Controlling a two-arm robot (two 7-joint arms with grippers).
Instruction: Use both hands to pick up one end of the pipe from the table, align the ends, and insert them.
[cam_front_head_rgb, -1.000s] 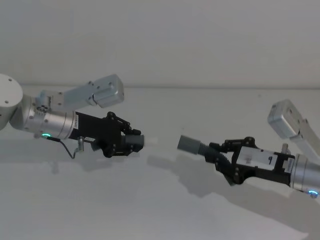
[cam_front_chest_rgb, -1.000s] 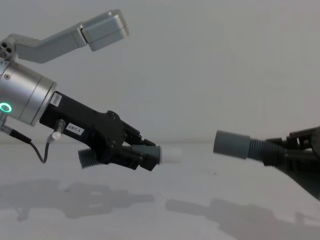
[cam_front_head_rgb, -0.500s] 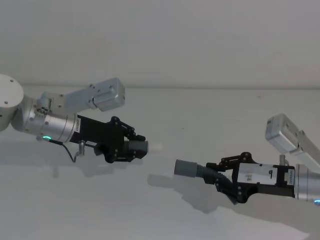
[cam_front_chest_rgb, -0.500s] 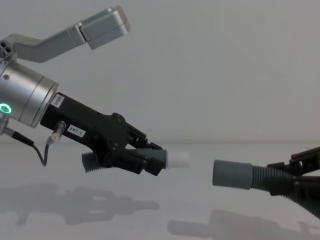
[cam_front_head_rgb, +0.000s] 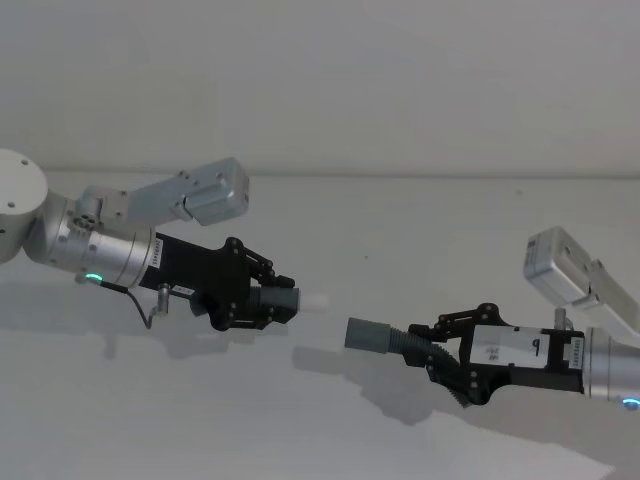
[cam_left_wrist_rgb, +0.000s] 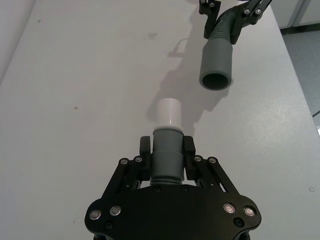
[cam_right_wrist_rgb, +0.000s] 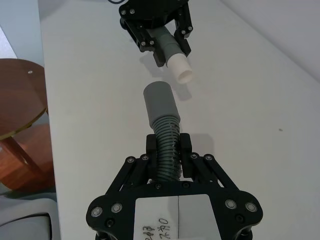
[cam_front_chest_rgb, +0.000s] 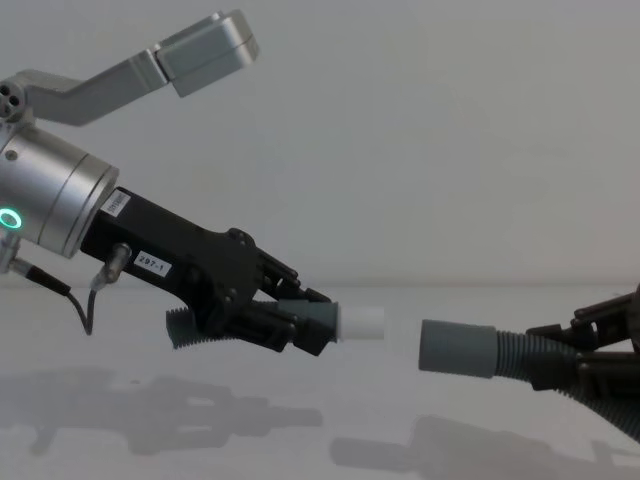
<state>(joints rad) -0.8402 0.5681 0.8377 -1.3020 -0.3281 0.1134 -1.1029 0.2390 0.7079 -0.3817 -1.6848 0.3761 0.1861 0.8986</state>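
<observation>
My left hand (cam_front_head_rgb: 268, 300) is clamped on the smooth grey collar of the spigot piece (cam_left_wrist_rgb: 166, 165). Its short white tip (cam_front_chest_rgb: 360, 322) juts out past my fingers, and a stub of dark corrugated hose trails out behind. My right hand (cam_front_head_rgb: 437, 345) pinches the socket piece (cam_right_wrist_rgb: 165, 132) by its corrugated section, with the wider grey socket cuff (cam_front_chest_rgb: 457, 348) out in front, open mouth forward. Both pieces hang above the white surface (cam_front_head_rgb: 300, 430). The ends face each other, near but apart, the cuff slightly lower than the tip.

Plain white tbl (cam_front_head_rgb: 430, 240), slightly glossy
</observation>
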